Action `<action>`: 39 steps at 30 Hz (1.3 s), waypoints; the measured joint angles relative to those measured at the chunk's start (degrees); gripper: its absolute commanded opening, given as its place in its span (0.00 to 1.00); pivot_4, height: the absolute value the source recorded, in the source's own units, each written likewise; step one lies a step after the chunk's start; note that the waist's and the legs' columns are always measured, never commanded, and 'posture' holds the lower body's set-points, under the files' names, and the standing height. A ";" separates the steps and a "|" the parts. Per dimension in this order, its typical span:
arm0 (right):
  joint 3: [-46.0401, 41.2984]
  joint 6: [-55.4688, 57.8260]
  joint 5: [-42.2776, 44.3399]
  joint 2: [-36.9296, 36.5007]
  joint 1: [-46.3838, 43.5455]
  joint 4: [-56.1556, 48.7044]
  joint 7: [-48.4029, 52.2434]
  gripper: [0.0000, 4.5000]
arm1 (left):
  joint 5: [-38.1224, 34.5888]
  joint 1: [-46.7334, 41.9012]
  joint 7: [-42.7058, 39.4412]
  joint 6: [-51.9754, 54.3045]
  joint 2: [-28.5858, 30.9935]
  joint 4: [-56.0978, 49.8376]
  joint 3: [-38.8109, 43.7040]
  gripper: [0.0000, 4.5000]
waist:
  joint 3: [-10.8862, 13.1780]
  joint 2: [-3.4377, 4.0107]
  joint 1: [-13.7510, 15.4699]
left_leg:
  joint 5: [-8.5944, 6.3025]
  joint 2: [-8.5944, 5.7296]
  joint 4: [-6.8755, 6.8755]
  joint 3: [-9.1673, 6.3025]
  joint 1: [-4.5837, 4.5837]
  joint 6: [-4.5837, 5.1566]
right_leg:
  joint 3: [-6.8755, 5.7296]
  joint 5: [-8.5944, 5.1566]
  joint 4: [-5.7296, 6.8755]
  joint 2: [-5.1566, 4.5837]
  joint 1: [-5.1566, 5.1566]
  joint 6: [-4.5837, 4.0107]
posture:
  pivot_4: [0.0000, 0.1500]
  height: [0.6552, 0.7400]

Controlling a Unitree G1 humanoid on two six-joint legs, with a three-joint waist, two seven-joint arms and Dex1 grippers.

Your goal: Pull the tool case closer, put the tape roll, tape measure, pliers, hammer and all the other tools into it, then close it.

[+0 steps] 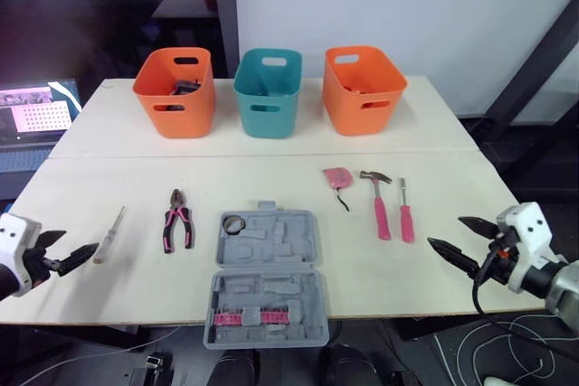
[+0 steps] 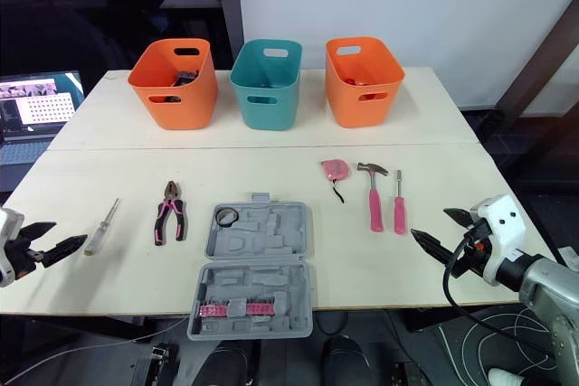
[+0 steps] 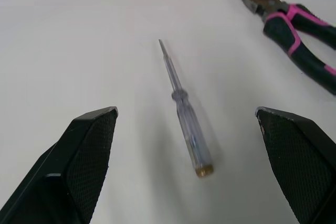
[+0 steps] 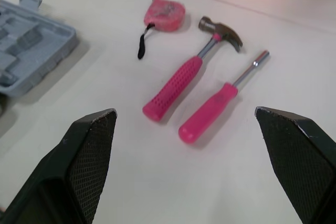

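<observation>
The grey tool case (image 1: 265,277) lies open at the table's front middle, with a dark tape roll (image 1: 235,222) in its far left corner and pink bits in the near half. Pink-handled pliers (image 1: 177,220) and a clear-handled screwdriver (image 1: 109,234) lie left of it. On its right are a pink tape measure (image 1: 338,177), a pink hammer (image 1: 378,203) and a pink nut driver (image 1: 406,212). My left gripper (image 1: 61,251) is open at the front left, just short of the screwdriver (image 3: 185,116). My right gripper (image 1: 463,241) is open at the front right, near the hammer (image 4: 185,76).
Three bins stand along the far side: an orange one (image 1: 176,90) holding dark items, a teal one (image 1: 268,92), and another orange one (image 1: 363,89). A laptop (image 1: 34,115) sits off the table's left edge. The table's front edge (image 1: 136,321) runs just under the case.
</observation>
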 measured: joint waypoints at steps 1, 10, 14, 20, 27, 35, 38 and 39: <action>0.30 0.05 0.04 -0.07 -0.78 -0.06 0.03 1.00 | -0.16 -0.03 -0.03 0.00 0.00 -0.16 0.00 0.98 | 0.00 0.01 0.01 | 0.01 0.04 -0.03 0.11 0.00 0.01 | 0.00 0.03 0.00 0.01 -0.02 -0.05 | 1.00 1.00; 9.14 9.84 5.27 -4.48 -14.97 -4.61 1.44 1.00 | -3.02 8.34 4.22 5.80 -3.02 -16.22 2.49 0.98 | 0.05 0.08 -1.28 | 0.01 0.13 -0.12 0.55 0.02 0.02 | 0.28 0.16 -0.02 0.03 -0.20 -0.20 | 1.00 1.00; 15.62 17.80 11.15 -5.86 -26.96 -7.00 2.90 1.00 | -5.74 16.92 8.24 11.53 -7.45 -28.80 5.41 0.98 | 0.07 -0.04 -1.52 | 0.01 0.28 -0.13 0.55 0.01 0.02 | 0.27 0.14 -0.03 0.13 -0.27 -0.20 | 1.00 1.00; 25.40 25.12 15.38 -4.62 -41.22 -7.58 5.17 1.00 | -9.26 29.13 14.31 17.61 -14.53 -46.91 10.83 0.98 | 0.07 -0.07 -1.18 | 0.00 0.23 -0.13 0.61 -0.05 0.00 | 0.31 0.21 -0.15 0.06 -0.30 -0.34 | 1.00 1.00; 29.95 27.32 16.29 -3.56 -48.15 -5.73 7.55 1.00 | -11.15 36.20 17.31 18.82 -19.32 -54.00 13.66 0.98 | 0.07 -0.08 0.02 | -0.01 0.17 -0.13 0.60 -0.09 0.00 | 0.29 0.20 -0.21 0.12 -0.34 -0.32 | 1.00 1.00; 30.34 27.74 15.63 -3.91 -48.41 -5.71 7.34 1.00 | -11.32 31.97 17.14 18.77 -17.72 -51.99 12.82 0.98 | 0.06 -0.09 -0.10 | -0.01 0.18 -0.08 0.61 -0.10 -0.01 | 0.29 0.14 -0.23 0.14 -0.32 -0.22 | 1.00 1.00; 30.53 26.70 12.18 -4.71 -46.60 -5.73 5.00 1.00 | -11.32 28.58 16.01 18.97 -15.32 -51.64 10.42 0.98 | 0.06 -0.11 -0.03 | -0.01 0.17 -0.08 0.62 -0.11 -0.01 | 0.29 0.25 -0.23 0.15 -0.32 -0.39 | 1.00 1.00; 30.69 26.17 10.55 -5.39 -45.40 -5.70 4.00 1.00 | -11.40 27.03 15.16 19.93 -13.81 -51.66 9.13 0.98 | 0.05 -0.12 0.09 | -0.01 0.15 -0.08 0.58 -0.13 0.00 | 0.29 0.25 -0.22 0.17 -0.31 -0.40 | 1.00 1.00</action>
